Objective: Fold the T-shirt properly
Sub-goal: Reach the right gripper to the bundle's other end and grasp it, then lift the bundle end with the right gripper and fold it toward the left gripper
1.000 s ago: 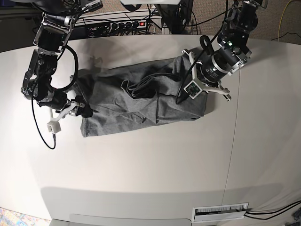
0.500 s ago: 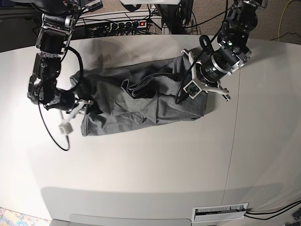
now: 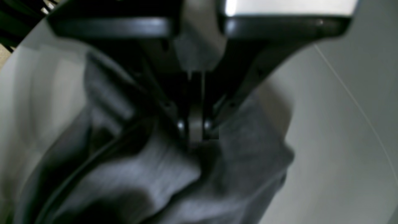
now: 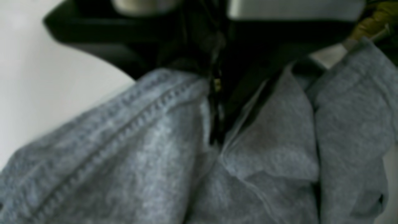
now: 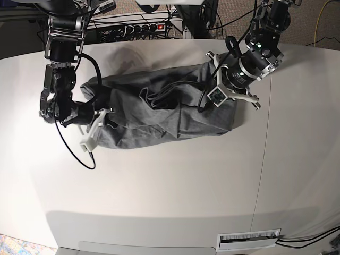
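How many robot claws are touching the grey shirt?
2. The left gripper pinches the T-shirt at its right end; the right gripper grabs its left end.

Both wrist views blurred. Fingertips of the right end effector buried among folds of the T-shirt, holding it. In the base view, left end effector tips hidden behind its own wrist body. Counter cut off at the near edge.
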Robot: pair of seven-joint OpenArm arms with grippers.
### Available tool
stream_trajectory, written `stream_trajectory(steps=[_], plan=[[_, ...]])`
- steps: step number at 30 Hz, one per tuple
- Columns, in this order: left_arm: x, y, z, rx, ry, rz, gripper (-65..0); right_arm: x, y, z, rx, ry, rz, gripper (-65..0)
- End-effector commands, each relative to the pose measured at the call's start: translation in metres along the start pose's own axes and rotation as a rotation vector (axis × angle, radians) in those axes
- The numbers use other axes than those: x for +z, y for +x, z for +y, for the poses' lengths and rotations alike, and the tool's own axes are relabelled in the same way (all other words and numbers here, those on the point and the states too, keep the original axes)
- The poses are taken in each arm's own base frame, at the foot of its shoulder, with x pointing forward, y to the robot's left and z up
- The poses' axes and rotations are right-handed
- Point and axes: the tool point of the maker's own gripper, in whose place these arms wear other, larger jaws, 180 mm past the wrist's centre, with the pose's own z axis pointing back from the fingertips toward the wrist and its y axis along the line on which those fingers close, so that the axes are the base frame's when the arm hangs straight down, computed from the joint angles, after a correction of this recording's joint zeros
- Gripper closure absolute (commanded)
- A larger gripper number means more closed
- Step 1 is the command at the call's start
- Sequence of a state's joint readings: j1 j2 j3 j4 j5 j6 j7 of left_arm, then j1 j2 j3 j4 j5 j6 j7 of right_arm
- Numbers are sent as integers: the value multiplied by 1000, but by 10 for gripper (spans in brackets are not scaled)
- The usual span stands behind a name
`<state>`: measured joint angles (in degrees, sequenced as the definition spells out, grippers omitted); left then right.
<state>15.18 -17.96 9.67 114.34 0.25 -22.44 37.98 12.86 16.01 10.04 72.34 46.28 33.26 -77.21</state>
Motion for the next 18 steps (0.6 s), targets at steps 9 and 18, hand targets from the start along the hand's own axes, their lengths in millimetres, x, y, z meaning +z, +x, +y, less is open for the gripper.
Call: stream_trajectory(steps=[9, 18], plan=[[-4, 16, -8, 97, -59, -115, 0, 49, 62, 30, 95, 87, -233, 0], [-24, -22, -16, 152, -88, -46, 0, 41, 78, 96, 262, 197, -276, 0]])
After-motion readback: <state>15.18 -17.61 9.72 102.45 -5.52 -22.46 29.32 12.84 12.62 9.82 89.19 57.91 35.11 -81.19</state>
